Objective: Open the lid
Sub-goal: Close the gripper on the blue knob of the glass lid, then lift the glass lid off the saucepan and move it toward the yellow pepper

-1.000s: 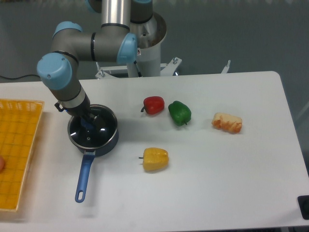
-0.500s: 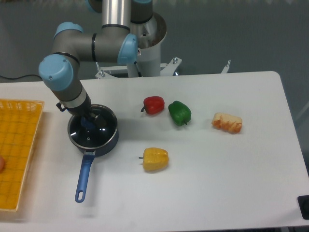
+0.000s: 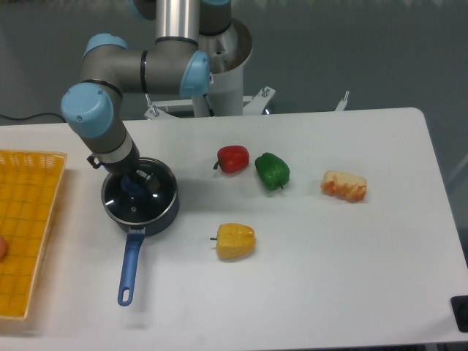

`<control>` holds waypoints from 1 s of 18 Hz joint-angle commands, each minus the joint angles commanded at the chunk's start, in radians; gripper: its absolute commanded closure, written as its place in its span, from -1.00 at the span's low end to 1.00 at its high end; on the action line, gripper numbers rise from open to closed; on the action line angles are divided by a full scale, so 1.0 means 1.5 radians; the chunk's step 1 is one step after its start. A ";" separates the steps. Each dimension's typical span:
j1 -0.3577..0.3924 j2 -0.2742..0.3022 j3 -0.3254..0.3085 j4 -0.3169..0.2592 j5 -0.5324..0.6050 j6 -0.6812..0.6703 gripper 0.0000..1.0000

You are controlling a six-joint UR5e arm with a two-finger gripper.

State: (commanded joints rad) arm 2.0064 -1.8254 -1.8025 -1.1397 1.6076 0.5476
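The lid [image 3: 152,193], a glass disc with a silver rim and a blue knob [image 3: 134,186], lies over the dark blue saucepan [image 3: 165,213] at the table's left. The pan's long blue handle [image 3: 130,265] points toward the front edge. My gripper [image 3: 136,181] reaches down onto the middle of the lid and is still open around the blue knob. The fingers hide most of the knob. I cannot tell whether the lid is off the pan's rim.
A red pepper [image 3: 232,158] and a green pepper [image 3: 272,170] lie right of the pan, and a yellow pepper [image 3: 235,240] lies in front of them. An orange-white food item [image 3: 344,185] lies further right. A yellow basket [image 3: 25,219] sits at the left edge.
My arm has moved slightly with the gripper on the knob. The end of the pan's handle has swung a little to the right.
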 joint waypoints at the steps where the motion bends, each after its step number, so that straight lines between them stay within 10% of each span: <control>1: 0.001 0.000 0.000 0.000 -0.002 -0.001 -0.43; 18: 0.019 -0.001 0.037 -0.020 -0.003 0.010 -0.17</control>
State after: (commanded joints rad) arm 2.0355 -1.8270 -1.7473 -1.1703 1.6030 0.5628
